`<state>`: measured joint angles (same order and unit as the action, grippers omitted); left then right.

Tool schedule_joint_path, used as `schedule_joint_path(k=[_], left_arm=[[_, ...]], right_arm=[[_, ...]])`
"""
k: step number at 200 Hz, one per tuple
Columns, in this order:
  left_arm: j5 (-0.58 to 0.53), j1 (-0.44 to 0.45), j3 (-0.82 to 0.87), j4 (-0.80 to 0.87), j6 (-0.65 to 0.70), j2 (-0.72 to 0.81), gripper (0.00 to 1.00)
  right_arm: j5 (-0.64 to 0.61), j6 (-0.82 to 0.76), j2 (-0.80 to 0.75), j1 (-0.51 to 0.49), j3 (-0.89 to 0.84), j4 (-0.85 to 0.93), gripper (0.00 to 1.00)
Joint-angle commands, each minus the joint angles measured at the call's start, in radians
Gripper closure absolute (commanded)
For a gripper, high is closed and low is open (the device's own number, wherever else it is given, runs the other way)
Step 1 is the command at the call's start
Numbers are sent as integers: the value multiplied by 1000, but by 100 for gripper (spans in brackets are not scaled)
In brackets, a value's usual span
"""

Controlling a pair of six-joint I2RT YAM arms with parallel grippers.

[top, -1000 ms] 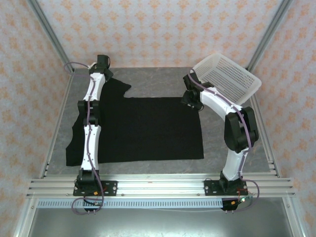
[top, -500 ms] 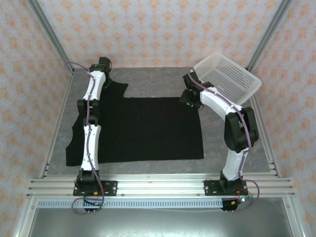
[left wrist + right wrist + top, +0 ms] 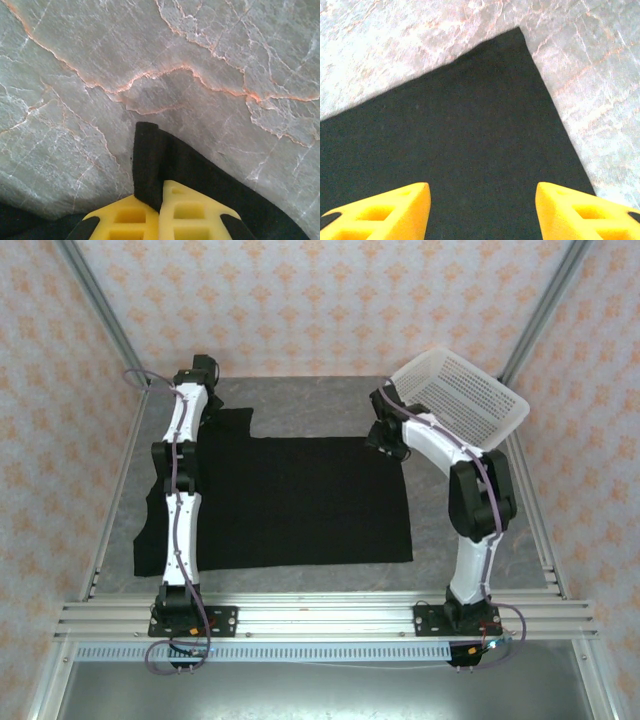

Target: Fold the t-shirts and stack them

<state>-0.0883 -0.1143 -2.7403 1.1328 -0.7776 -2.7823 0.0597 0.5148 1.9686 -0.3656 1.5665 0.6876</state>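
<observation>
On the grey, marble-veined desk (image 3: 320, 395) we see the black short-sleeved cloth t-shirt (image 3: 300, 500) spread flat with a plain black side up. Its body makes a broad rectangle in the middle of the surface, between the two arms, with the near hem running roughly parallel to the near edge. One sleeve reaches toward the far left corner, and more of the cloth spreads out at the left, partly under the left arm. At that far sleeve we find the left hand (image 3: 161, 189). In the left wrist view its two yellow fingers are pressed together on a narrow fold of the black cloth, which juts out past the fingertips over the veined stone. The right hand (image 3: 482, 192) hangs over the far right corner of the t-shirt. In the right wrist view its yellow fingers stand wide apart, and the square corner of the cloth lies flat below them, with bare desk beyond it and to its right. We cannot tell from that view whether the fingertips touch the cloth. Beyond the right arm, a white plastic mesh basket (image 3: 465, 390) sits tilted at the far right corner of the desk, apart from the t-shirt. Both arms are stretched away from their bases at the near edge, one along each side of the cloth.
</observation>
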Motion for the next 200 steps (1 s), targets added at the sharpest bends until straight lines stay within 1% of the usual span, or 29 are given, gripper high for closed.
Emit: schedule_joint_path(k=[1, 23, 35, 61, 92, 133, 156, 174, 200], left_arm=[[15, -7, 39, 14, 12, 81, 100], [-8, -7, 63, 7, 24, 147, 100], [1, -6, 69, 11, 28, 162, 100], [33, 2, 73, 21, 36, 179, 100], [57, 14, 89, 12, 55, 204, 100], [74, 22, 120, 17, 81, 227, 100], [85, 23, 132, 10, 86, 228, 100], [87, 22, 130, 8, 88, 227, 100], [80, 22, 128, 12, 93, 228, 100]], right_arm=[[-117, -7, 100, 3, 101, 75, 42], [-217, -12, 171, 3, 162, 71, 41], [-243, -26, 203, 12, 182, 46, 41], [-259, -46, 265, 37, 230, -7, 41], [-266, -58, 329, 55, 297, -5, 42], [-228, -58, 368, 64, 337, -1, 44], [-203, -57, 392, 64, 349, 5, 49], [-192, -54, 414, 66, 366, 23, 56], [-211, -48, 438, 73, 386, 76, 63]])
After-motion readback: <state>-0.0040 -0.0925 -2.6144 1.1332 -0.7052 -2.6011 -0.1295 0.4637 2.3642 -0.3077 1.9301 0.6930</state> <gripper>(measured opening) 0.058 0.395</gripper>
